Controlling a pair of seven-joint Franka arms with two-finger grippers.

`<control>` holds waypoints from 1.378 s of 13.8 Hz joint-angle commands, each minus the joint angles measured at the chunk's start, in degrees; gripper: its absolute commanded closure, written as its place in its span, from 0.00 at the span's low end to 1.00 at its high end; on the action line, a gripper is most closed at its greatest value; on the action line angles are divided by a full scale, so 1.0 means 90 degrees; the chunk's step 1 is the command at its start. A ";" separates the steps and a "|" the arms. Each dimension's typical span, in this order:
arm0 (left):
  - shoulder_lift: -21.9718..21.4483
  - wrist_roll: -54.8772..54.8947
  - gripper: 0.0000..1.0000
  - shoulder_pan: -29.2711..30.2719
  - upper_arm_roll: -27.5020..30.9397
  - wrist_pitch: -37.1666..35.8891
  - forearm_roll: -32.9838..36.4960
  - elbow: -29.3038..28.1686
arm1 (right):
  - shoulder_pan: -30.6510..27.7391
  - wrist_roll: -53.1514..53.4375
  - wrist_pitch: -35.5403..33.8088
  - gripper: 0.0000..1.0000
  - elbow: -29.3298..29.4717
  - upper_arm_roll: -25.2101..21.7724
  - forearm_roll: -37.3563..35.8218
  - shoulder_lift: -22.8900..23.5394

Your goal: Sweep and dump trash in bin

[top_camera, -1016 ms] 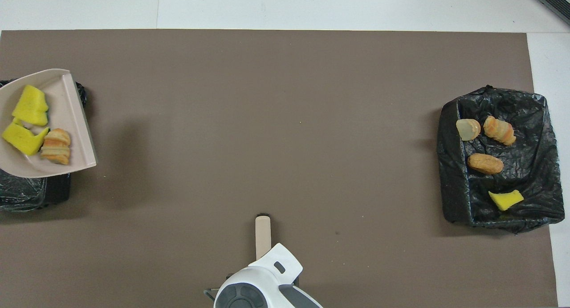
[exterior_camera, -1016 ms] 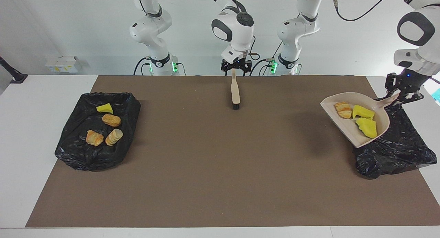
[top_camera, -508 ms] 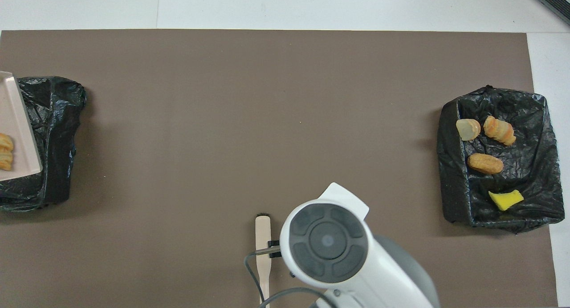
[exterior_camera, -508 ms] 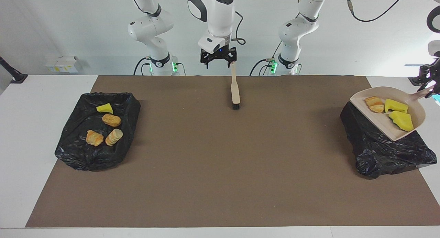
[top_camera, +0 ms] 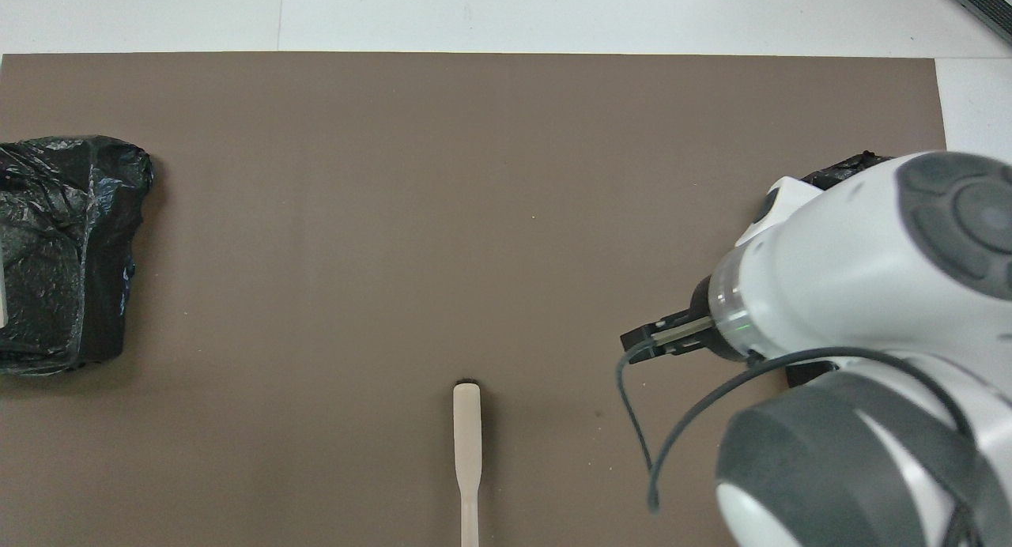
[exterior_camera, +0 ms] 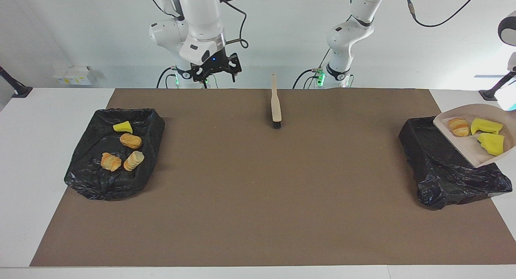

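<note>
A beige dustpan (exterior_camera: 463,145) hangs tilted over the black-lined bin (exterior_camera: 443,166) at the left arm's end of the table. It carries trash: one bread lump (exterior_camera: 459,126) and two yellow foam chunks (exterior_camera: 486,126). Its handle and my left gripper lie past the picture's edge. My right gripper (exterior_camera: 215,68) hangs open and empty, high over the mat's edge near its own base. The wooden brush (exterior_camera: 276,105) (top_camera: 466,432) lies free on the mat.
A second black-lined bin (exterior_camera: 113,150) at the right arm's end holds a yellow chunk (exterior_camera: 123,127) and three bread lumps (exterior_camera: 130,140). In the overhead view the right arm (top_camera: 870,294) covers that bin. The other bin (top_camera: 55,239) shows there too.
My right gripper rose from the brush handle and swung toward its own base. The left arm carried the dustpan outward over its bin. The brush stayed put.
</note>
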 commanded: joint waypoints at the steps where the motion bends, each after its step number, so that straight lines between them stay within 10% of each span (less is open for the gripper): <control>1: -0.0309 -0.0043 1.00 -0.0100 0.0057 0.0294 0.0470 -0.0517 | -0.0169 -0.0674 -0.0236 0.00 0.0365 -0.0385 -0.0108 0.0024; 10: -0.0818 -0.1634 1.00 -0.0382 0.0038 0.0734 0.2511 -0.1437 | -0.1165 -0.2333 -0.0148 0.00 0.0404 -0.1051 -0.0860 0.0073; 19: -0.0808 -0.3029 1.00 -0.0714 0.0038 0.0550 0.4063 -0.1368 | -0.1508 -0.0892 -0.0734 0.00 0.1244 -0.1042 -0.0469 0.0463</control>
